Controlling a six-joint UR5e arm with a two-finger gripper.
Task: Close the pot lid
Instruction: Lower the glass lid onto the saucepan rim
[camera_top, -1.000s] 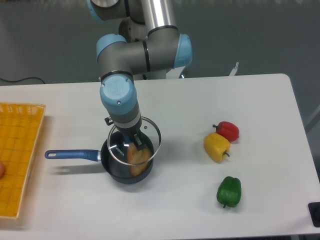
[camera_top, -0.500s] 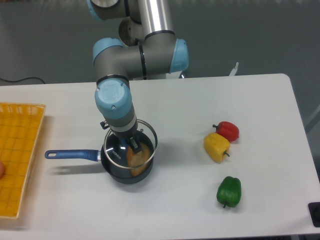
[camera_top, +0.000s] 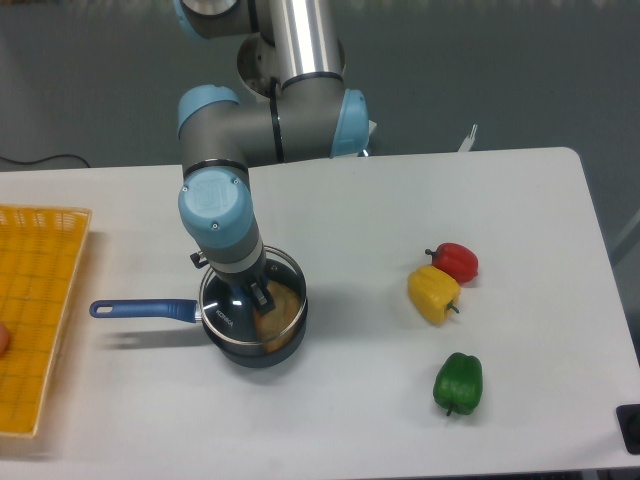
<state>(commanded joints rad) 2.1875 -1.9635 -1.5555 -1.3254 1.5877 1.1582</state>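
Left of centre in the frame, the pot stands on the white table, its long blue handle pointing toward the left edge. The pot lid lies over the pot's mouth, its metal rim roughly matching the pot's rim; whether it is fully seated or a little above cannot be told from this angle. Something tan and rounded shows through the glass on the right side of the pot.

The gripper comes down from directly above the lid, at the lid's centre, under the arm's blue-capped wrist. The wrist hides much of the claw. Dark fingers are seen through and over the glass at the middle of the lid, where the knob would be, but how far they stand apart, and whether they clasp the knob, cannot be told.

To the right of the frame, well apart from the pot, a red pepper and a yellow pepper touch each other, and a green pepper lies below them. A yellow basket sits at the left edge.
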